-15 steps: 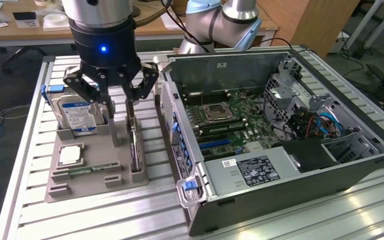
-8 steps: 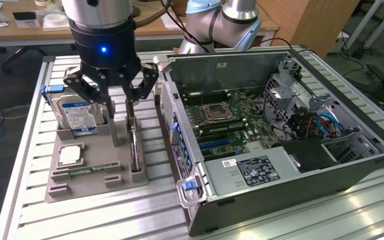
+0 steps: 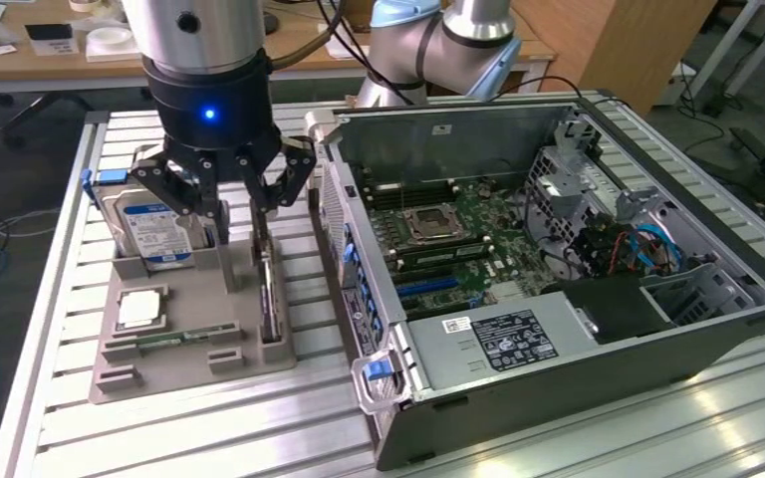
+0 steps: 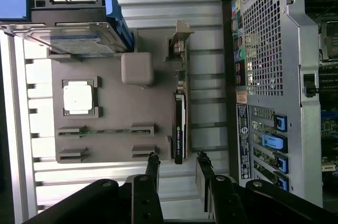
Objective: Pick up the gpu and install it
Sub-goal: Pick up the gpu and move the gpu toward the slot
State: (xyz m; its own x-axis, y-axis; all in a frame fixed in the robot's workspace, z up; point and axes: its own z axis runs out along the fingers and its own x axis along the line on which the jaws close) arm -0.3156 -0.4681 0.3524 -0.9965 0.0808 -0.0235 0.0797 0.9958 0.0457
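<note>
Gpu point(image 4: 180, 123), thin with silver bracket, stands edgewise in grey tray point(image 4: 113, 108).

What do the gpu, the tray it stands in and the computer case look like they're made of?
The gpu, seen edge-on: black cooler, apparently matte plastic; pale end bracket, likely metal. The tray: uniform matte grey-brown, probably plastic. The computer case: dull grey sheet metal, judging by its thin walls and punched vent holes.
</note>
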